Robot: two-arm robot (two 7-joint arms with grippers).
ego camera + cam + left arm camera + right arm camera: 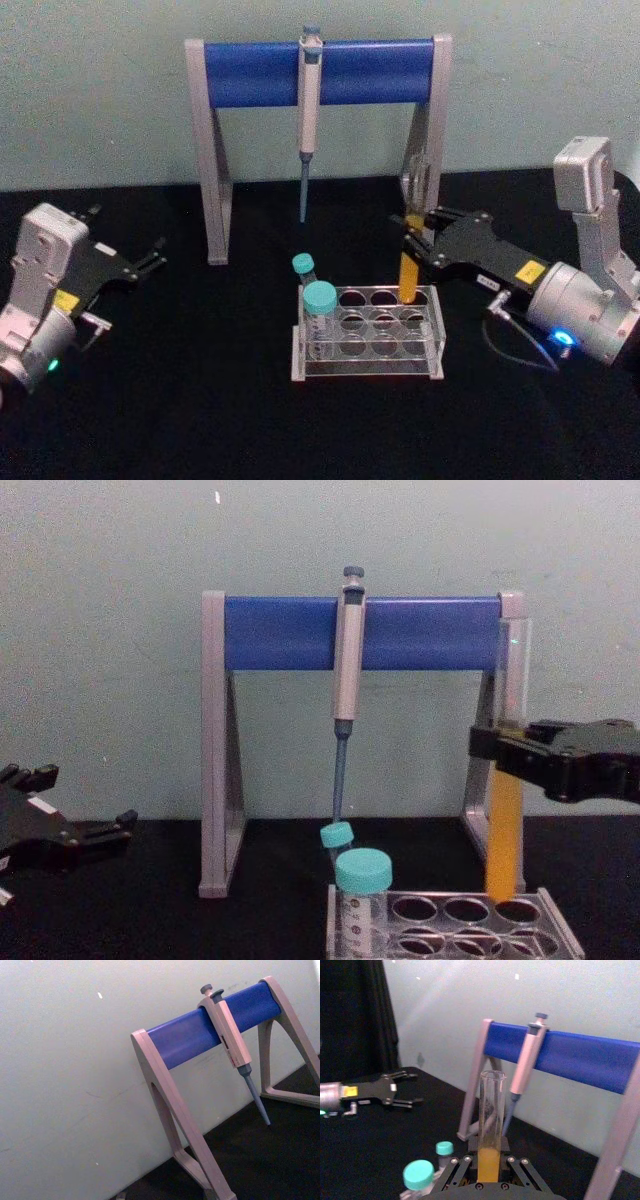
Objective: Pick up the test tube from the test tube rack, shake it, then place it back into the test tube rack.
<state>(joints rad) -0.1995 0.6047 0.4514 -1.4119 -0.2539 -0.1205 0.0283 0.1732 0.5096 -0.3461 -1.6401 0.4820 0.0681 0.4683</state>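
The test tube (408, 275) stands upright in the right claw (410, 240), whose two fingers are pressed against the glass on either side. They grip at about mid-height, around the top of the orange-yellow liquid, as the right wrist view (491, 1110) shows. The open mouth rises well above the fingers. The round bottom hangs directly below them, at the mouth of the back hole on the claw's side of the test tube rack (365, 365). I cannot tell whether it sits in the hole or just over it.

The tube looks light, stiff, smooth and breakable. With no cap, hard shaking or a steep tilt could throw liquid out. The present hold seems sound to me: high enough to clear the rack plate, low enough to steady the liquid's weight. Pinching harder risks cracking the glass, and a looser grip risks a slip.

Below the claw, the rack's other holes near the tube are open. Beyond them, on the rack's far side from the claw, stand two teal-capped tubes (319, 300), clear of a straight lift. Behind the claw rises the pipette stand (260, 72). Its grey leg is close behind the tube and is the likeliest thing to strike in a wide swing. The pipette (309, 100) hangs from the middle of its bar. Farthest off, across the table, the left claw (150, 262) rests idle with fingers spread.
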